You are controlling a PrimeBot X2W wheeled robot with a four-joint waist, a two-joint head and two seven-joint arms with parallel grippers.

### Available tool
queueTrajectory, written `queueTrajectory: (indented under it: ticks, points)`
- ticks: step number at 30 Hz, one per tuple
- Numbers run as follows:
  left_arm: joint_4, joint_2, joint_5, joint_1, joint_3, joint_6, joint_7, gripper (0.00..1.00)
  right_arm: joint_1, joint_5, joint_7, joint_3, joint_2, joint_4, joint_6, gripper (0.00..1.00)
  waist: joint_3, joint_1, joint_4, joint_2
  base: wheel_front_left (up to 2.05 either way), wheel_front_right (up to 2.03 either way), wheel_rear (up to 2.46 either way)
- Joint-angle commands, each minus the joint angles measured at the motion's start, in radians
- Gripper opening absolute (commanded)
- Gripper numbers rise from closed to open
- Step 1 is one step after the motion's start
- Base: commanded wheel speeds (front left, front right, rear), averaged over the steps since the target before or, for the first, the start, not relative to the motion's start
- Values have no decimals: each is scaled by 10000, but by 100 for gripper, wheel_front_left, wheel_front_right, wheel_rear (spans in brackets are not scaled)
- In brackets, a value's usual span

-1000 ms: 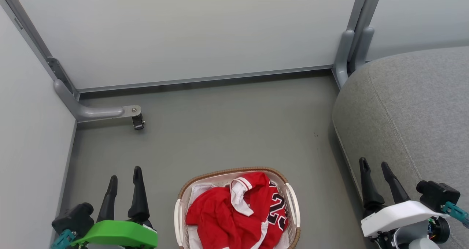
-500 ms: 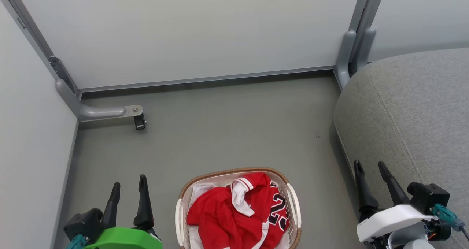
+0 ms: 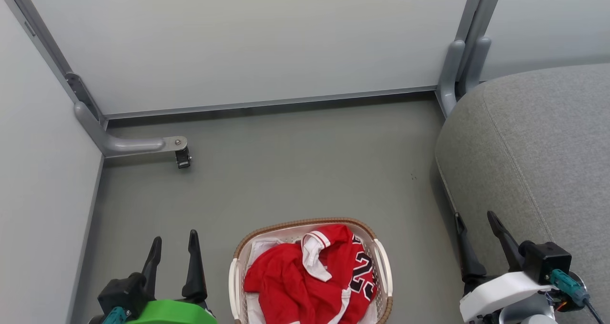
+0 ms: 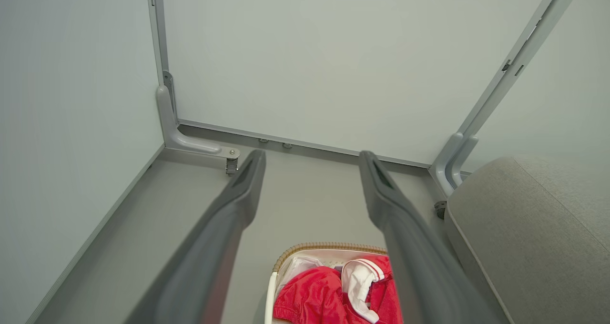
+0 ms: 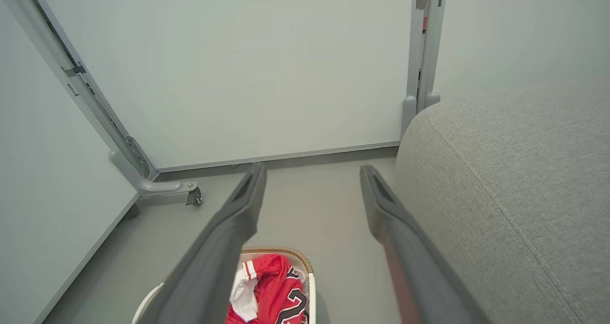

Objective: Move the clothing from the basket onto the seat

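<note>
A: So where is the clothing (image 3: 295, 281) at this moment?

B: All of it is in the basket (image 3: 310, 219), a crumpled red heap. Black numerals edged in white show on its right side, and a white-trimmed fold lies across the top. A bit of white sheet (image 3: 259, 248) peeks out against the far-left inside wall.

A: And the basket itself?

B: It's standing on the grey floor (image 3: 286, 162), between the floor's left edge and the seat (image 3: 538, 147), rather nearer the seat. It's well apart from the back edge, where the pale panel (image 3: 248, 43) meets the floor. Its near end runs off the bottom of the head view.

A: What does the seat look like?

B: It's a big grey cushion along the right edge of the floor, rounded at the corner, with a stitched seam running down it.

A: The left fingers (image 3: 194, 267)?

B: Spread apart, holding nothing, pointing toward the back panel. They sit left of the basket, clear of its white handle.

A: And the right fingers (image 3: 503, 238)?

B: Spread wide too, gripping nothing. In the head view they lie over the seat's left edge, right of the basket. Whether they touch the fabric, I cannot tell.

A: Anything else down there?

B: A small black caster (image 3: 182, 158) under a grey bracket foot, near the back-left corner of the floor.
</note>
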Motion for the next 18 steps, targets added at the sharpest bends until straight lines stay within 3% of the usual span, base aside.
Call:
queueTrajectory:
  ticks: [1,18]
  points:
    - [-13,67,206,164,-12,63,-79,100,79,-235,-90,19,-57,-16,3,100,4,0,1,0,0,0,0]
    - [269,75,1059,239,-214,231,-394,100,143,-1447,-392,90,-73,40,2,100,8,0,34,0,0,0,0]
